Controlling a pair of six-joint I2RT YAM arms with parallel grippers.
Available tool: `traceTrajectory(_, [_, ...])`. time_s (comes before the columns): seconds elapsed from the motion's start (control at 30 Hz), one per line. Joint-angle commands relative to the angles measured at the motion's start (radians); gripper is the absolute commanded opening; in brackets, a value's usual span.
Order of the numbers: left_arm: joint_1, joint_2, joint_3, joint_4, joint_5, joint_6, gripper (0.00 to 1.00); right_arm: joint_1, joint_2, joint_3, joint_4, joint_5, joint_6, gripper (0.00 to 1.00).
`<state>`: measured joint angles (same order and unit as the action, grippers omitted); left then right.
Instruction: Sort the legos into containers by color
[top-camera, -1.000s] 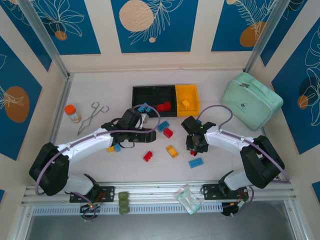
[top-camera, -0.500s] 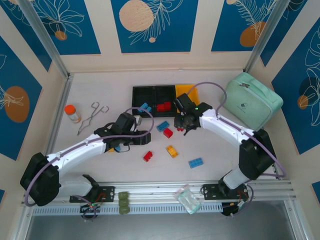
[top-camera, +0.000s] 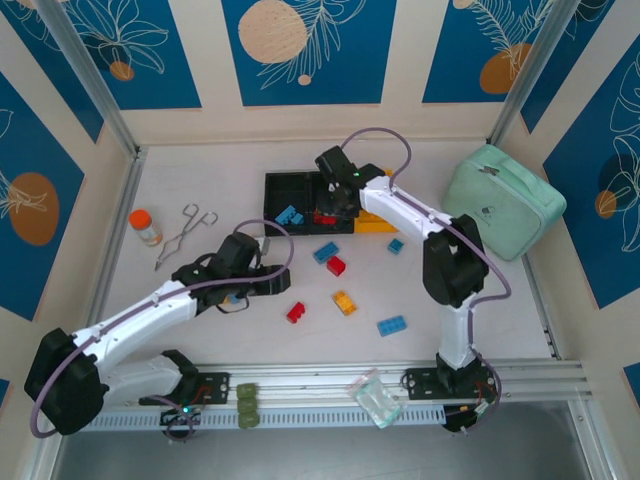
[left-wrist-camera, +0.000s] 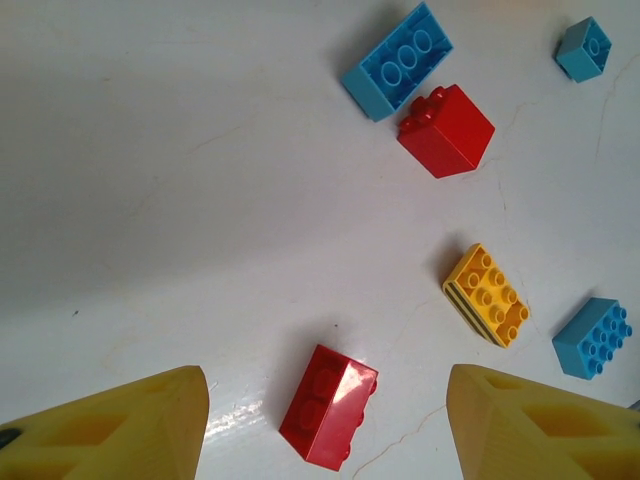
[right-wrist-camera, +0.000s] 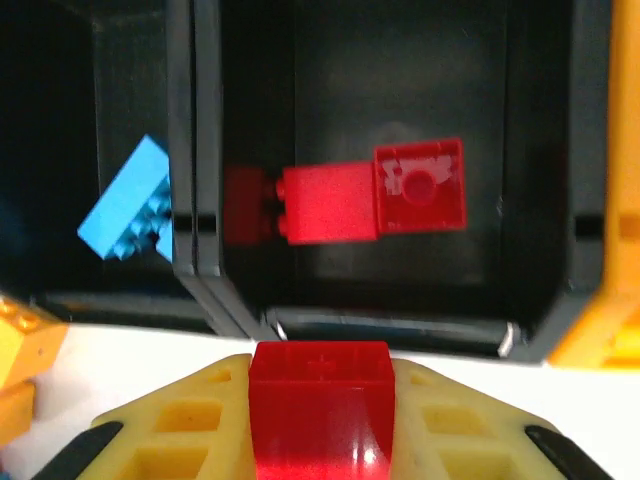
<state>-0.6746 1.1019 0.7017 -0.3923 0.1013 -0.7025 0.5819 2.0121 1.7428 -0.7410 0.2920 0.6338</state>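
The right gripper (right-wrist-camera: 320, 372) is clamping a held red brick (right-wrist-camera: 320, 420) between its yellow fingers, and it is hanging above the middle black bin (right-wrist-camera: 390, 335). Other red bricks (right-wrist-camera: 330, 205) are lying on that bin's floor, so the arm is apparently carrying this piece there to match the color. The left black bin (right-wrist-camera: 60, 150) is holding a binned blue brick (right-wrist-camera: 125, 215), and the yellow bin (right-wrist-camera: 600, 320) is sitting on the far side. The held brick is over the opening, so it seems ready for release.

The left gripper (left-wrist-camera: 325, 385) is hovering over the table (top-camera: 480, 290) with its jaws spread wide apart and nothing between them. A loose red brick (left-wrist-camera: 328, 405) is lying on the surface midway between the 2 fingertips, touching neither, which suggests the arm is lining up for the next pick. Farther out, a long blue brick (left-wrist-camera: 397, 60) is lying just beside a square red brick (left-wrist-camera: 446, 130), with a yellow brick (left-wrist-camera: 486, 295), another blue brick (left-wrist-camera: 592, 337) and a small blue brick (left-wrist-camera: 584, 48) scattered apart. Roughly 6 pieces are waiting outside the bins, so the sorting looks about half done.
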Motion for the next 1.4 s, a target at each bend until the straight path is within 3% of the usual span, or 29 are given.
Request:
traceTrajectory(0.0, [0.013,-0.031,-0.017,-0.042,-0.023,-0.015,0.64,-0.023,0.075,0.104,-0.067,-0.027,-0.016,0.28])
traceTrajectory(0.37, [0.016,-0.05,-0.029,-0.06,-0.026,-0.026,0.64,-0.054,0.302,0.417,-0.176,-0.053,-0.021,0.29])
traceTrajectory(0.57, [0.016,-0.069,-0.038,-0.067,-0.032,-0.031,0.64,-0.056,0.362,0.487,-0.197,-0.056,-0.016,0.32])
traceTrajectory(0.87, [0.017,-0.078,-0.044,-0.063,-0.032,-0.038,0.64,-0.051,0.348,0.522,-0.226,-0.034,-0.018,0.47])
traceTrajectory(1.03, [0.018,-0.071,-0.041,-0.052,-0.028,-0.036,0.64,-0.034,0.24,0.422,-0.188,-0.016,-0.029,0.47])
traceTrajectory(1.37, [0.017,-0.024,-0.019,-0.006,0.016,0.007,0.64,0.021,-0.13,-0.064,-0.006,0.0,-0.02,0.48])
